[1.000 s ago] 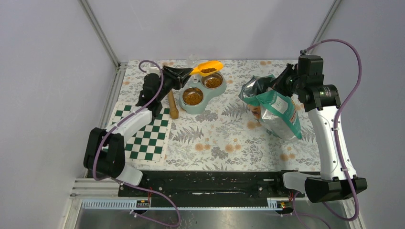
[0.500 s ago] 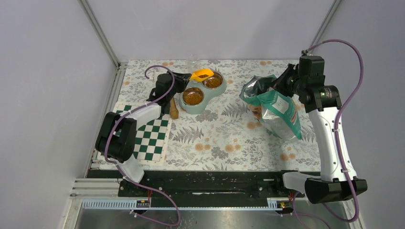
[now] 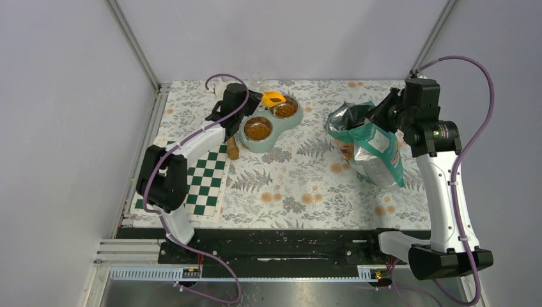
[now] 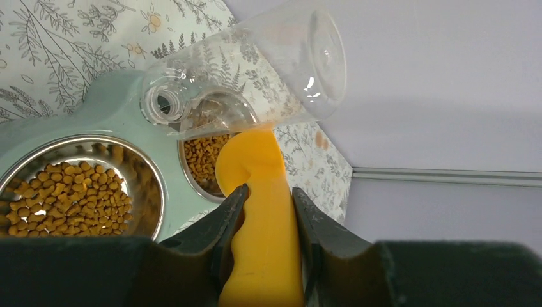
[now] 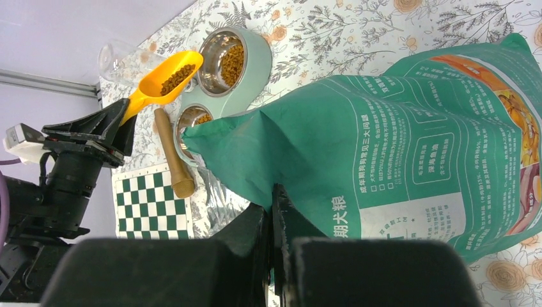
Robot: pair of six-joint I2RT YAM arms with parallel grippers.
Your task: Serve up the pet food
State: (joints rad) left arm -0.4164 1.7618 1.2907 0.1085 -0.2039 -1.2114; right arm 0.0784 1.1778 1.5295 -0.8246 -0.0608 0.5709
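The pet food (image 5: pixel 177 78) sat as a small heap of brown kibble in the bowl of an orange scoop (image 4: pixel 259 211). The scoop was held level and raised at the rim of the farther dish of a mint-green double feeder (image 3: pixel 265 146), and more kibble already lay in both steel dishes. The pellets looked loose and light to me, likely to roll and spill at any tilt, so there was no taking hold of them directly. The scoop's stiff plastic handle was the place to grip, well back, with the scoop kept flat until it was over a dish. The left fingers (image 4: pixel 217 230) were closed partway on that handle, one on each side.

A clear plastic bottle (image 4: pixel 255 70) stood upright just beyond the feeder, close to the scoop's tip, where I thought it might get knocked. A wooden stick (image 5: pixel 171 157) lay beside the feeder, its end by a green-and-white checkered mat (image 3: pixel 198 182). Well apart on the right, the right fingers (image 5: pixel 250 224) were pinched fully shut on the top edge of the teal pet-food bag (image 5: pixel 396 147), propping it up on the floral-clothed counter (image 3: pixel 294 185).
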